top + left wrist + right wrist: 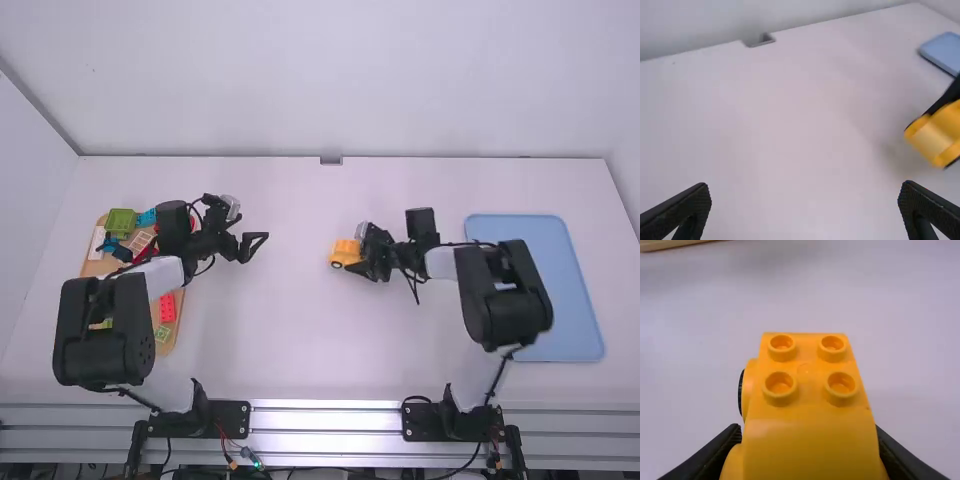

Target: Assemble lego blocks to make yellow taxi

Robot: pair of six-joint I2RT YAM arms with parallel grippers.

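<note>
"Where's the yellow car?"

"In the right gripper, near the middle of the table. It's pinched between the two fingers, one against each side."

"How does it sit in there?"

"In the right wrist view its body fills the space between the fingers and reaches out past them. There are four studs on top, in two rows of two, and a black wheel showing at one side."

"Is it up off the table?"

"It looks lifted, though the left wrist view is blurred there, so I wouldn't swear to it."

"And the left gripper?"

"Spread wide with nothing between its fingers. The car is well apart from it, over toward the right arm's side."

"What's around them?"

"The wooden tray is beside and partly beneath the left arm. It holds loose blocks, among them a green block at the far end and a red block nearer the base. The blue tray lies on the right, partly covered by the right arm."
</note>
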